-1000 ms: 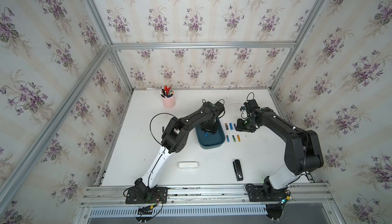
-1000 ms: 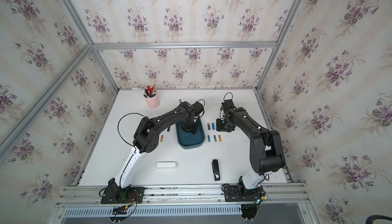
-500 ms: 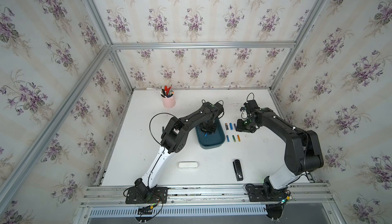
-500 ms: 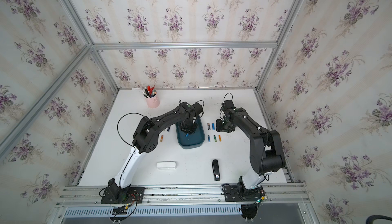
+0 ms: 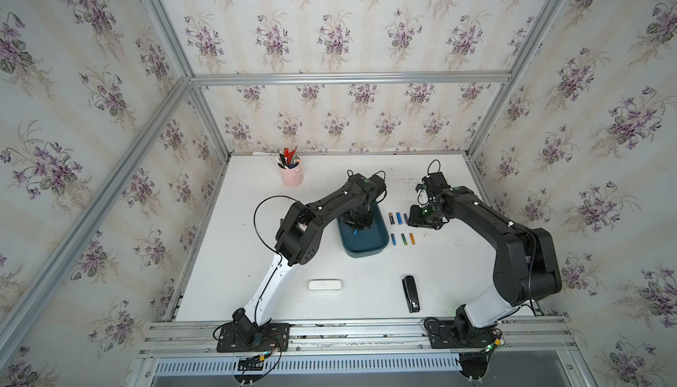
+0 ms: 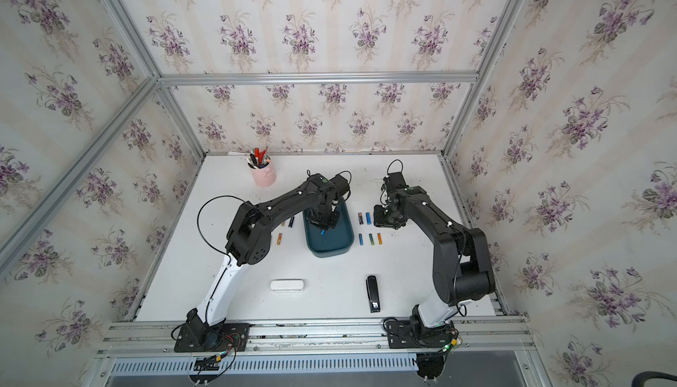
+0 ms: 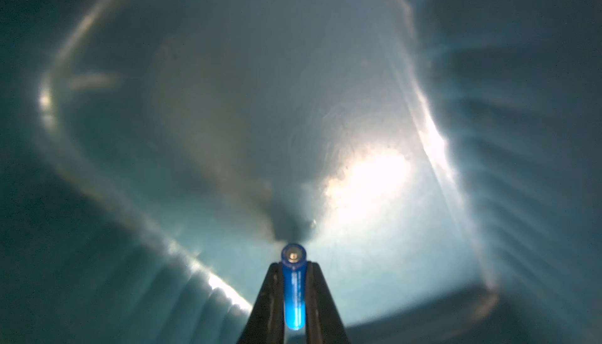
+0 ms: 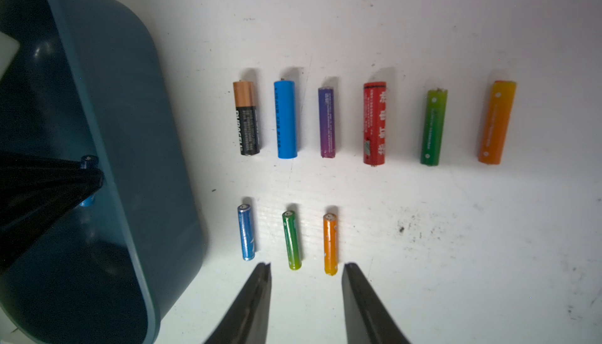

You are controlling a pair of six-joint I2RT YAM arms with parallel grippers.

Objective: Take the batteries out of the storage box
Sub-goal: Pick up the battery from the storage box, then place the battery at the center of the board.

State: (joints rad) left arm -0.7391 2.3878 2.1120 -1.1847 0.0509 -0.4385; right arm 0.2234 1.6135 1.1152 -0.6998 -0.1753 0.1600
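Two black fingers (image 7: 270, 296) of the left gripper (image 7: 294, 265) are closed on a slim blue battery (image 7: 294, 293). One pad presses each side of its sleeve, and the metal-capped end pokes just past the tips. Whether the battery is clear of the floor beneath it, I cannot tell.

All round those fingers is the dark teal storage box (image 7: 521, 114), and the gripper reaches down inside its low walls. No other battery shows in the part of the box that is in view.

The battery looks light and stiff, with a smooth, round sleeve, so it could twist or slide between the pads or roll once set down. The best hold is probably across the middle of the barrel, with a straight lift over the low wall.

Beyond the box wall, the right gripper (image 8: 308, 265) hovers over the white table (image 8: 456, 261) with its fingers apart and nothing between them. Just ahead of its tips lie three thin batteries (image 8: 291, 241) side by side. Past those is a row of six thicker batteries (image 8: 374, 124), all parallel and apart from one another. In a top view, a few more batteries (image 6: 291, 222) lie on the table on the far side of the box from the right gripper.
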